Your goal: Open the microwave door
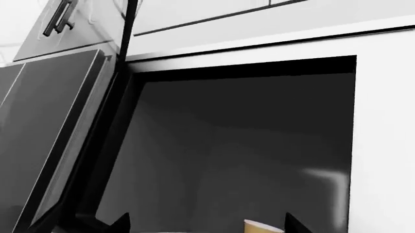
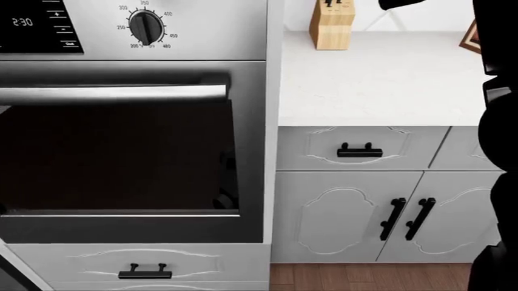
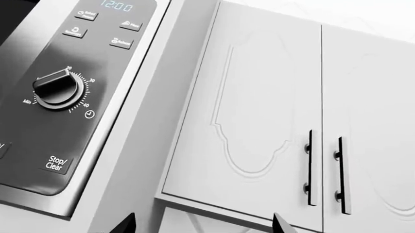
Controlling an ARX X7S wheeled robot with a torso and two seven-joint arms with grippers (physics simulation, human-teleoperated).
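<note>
Left wrist view: microwave door point(image 1: 55, 141) is standing swung out on its hinge side, long axis upright, beside the dark open cavity point(image 1: 240, 150). Left tool point(image 1: 206, 224) is showing only two finger tips, spread apart, clamping nothing, and is facing straight into the cavity with the door off to one side of it. A tan cup-like rim point(image 1: 263, 226) is peeking between the tips; cannot tell what it is.

Right wrist view: right tool point(image 3: 202, 222) is also showing spread tips, empty, facing the control panel point(image 3: 71, 92) and white cabinets point(image 3: 285, 116).

Judgement: left arm is nearer the door; door is looking largely open already.

Head view is showing only the oven point(image 2: 130, 139), counter point(image 2: 372, 79) and knife block point(image 2: 332, 24); nothing there is blocking.
</note>
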